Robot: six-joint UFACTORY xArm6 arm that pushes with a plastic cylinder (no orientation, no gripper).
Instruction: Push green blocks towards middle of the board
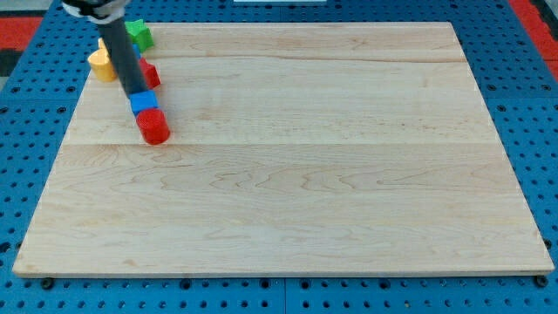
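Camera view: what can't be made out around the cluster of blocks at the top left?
- Green block: partly behind the rod; shape unclear.
- Yellow block: right part covered by the rod.
- Red block behind the rod: mostly hidden.
- My tip: whether it touches the blue block is unclear.

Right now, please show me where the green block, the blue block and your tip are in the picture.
green block point(139, 35): camera view, on its top face right of the rod.
blue block point(144, 101): camera view, on its top face.
my tip point(135, 92): camera view, the rod's very end, just above the blue block.
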